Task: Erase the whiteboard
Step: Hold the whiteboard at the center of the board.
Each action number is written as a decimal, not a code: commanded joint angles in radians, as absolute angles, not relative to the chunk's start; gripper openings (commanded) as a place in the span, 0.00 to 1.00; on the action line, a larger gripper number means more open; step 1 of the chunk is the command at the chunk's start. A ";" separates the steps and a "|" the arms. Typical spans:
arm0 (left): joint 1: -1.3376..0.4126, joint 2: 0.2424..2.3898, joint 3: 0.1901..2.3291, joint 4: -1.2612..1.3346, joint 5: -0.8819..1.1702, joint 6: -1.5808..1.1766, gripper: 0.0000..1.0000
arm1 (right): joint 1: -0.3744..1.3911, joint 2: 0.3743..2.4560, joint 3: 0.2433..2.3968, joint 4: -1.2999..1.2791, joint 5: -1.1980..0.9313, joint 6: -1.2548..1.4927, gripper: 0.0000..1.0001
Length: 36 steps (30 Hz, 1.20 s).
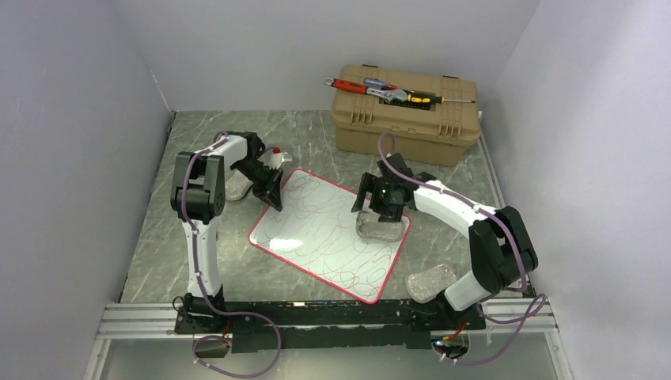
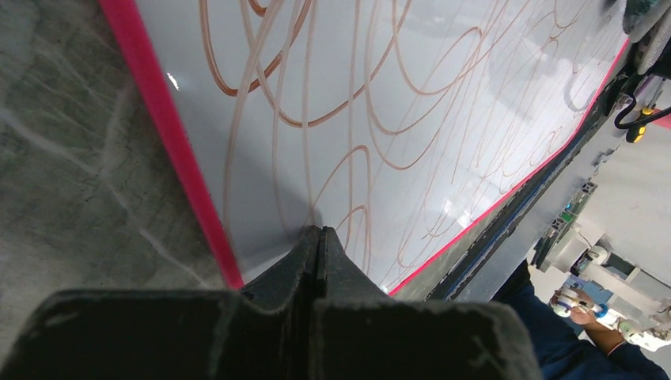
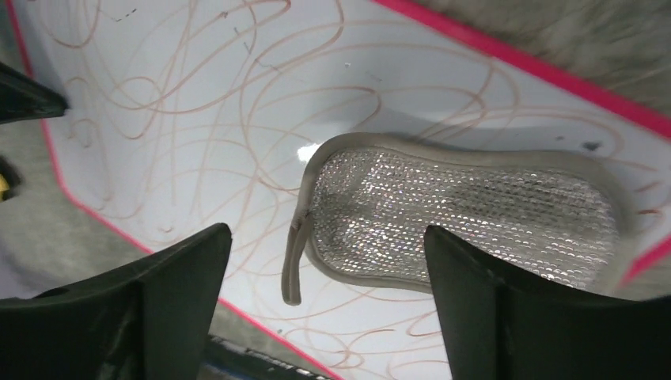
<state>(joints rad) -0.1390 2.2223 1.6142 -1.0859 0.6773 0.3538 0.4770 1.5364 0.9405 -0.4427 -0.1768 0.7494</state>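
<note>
A grey-green marbled table top (image 1: 316, 134), walled in by plain white panels, carried everything. The large flat whiteboard with its glossy white face and thin red rim (image 1: 316, 237) lay flat near the middle of the table, turned at an angle between the two arms. Thin reddish-brown pen loops covered most of its surface (image 2: 411, 95) (image 3: 198, 103).

Behind it, well apart at the far right, stood a tan plastic toolbox with a ribbed lid (image 1: 407, 119).

The left gripper (image 1: 273, 196) was at the board's left edge. Its black fingers were pressed together with nothing between them, and the joined tips (image 2: 319, 237) sat just inside the red rim. Whether they touched the surface could not be told.

The right gripper (image 1: 380, 207) hung over the board's right edge with its fingers spread wide (image 3: 324, 245), gripping nothing.

Directly beneath that gap lay an oblong silvery mesh scouring pad with a tan fabric border (image 3: 467, 218). It rested flat on the whiteboard with one end reaching over the rim (image 1: 381, 229).

A second similar silvery pad (image 1: 431, 283) lay on the table near the right arm's base, just beside the board's near corner.

On the toolbox lid lay a small cluster of hand tools, red-handled and yellow-and-black-handled (image 1: 372, 89).
</note>
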 commanded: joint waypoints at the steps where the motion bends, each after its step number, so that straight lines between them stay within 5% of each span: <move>1: -0.131 2.219 1.619 -1.032 0.554 0.401 0.04 | 0.555 1.552 1.083 -0.631 0.064 0.703 0.99; 10: -0.091 2.214 1.668 -1.068 0.558 0.403 0.04 | 0.751 1.780 1.302 -0.846 0.331 0.714 0.98; 18: -0.083 2.210 1.660 -1.039 0.529 0.396 0.03 | 0.760 1.833 1.276 -0.824 0.325 0.706 0.74; 21: -0.083 2.231 1.660 -1.031 0.519 0.397 0.03 | 0.737 1.848 1.244 -0.768 0.238 0.706 0.55; 25: -0.084 2.256 1.658 -1.024 0.510 0.402 0.03 | 0.657 1.812 1.168 -0.690 0.104 0.710 0.01; 36: -0.103 2.266 1.709 -1.039 0.492 0.421 0.03 | 0.474 1.585 0.884 -0.460 -0.157 0.718 0.00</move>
<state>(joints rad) -0.0940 2.2234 1.6619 -1.1099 0.5934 0.3656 0.4961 1.6253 0.9516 -0.5766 -0.0299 0.7105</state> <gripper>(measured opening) 0.040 0.033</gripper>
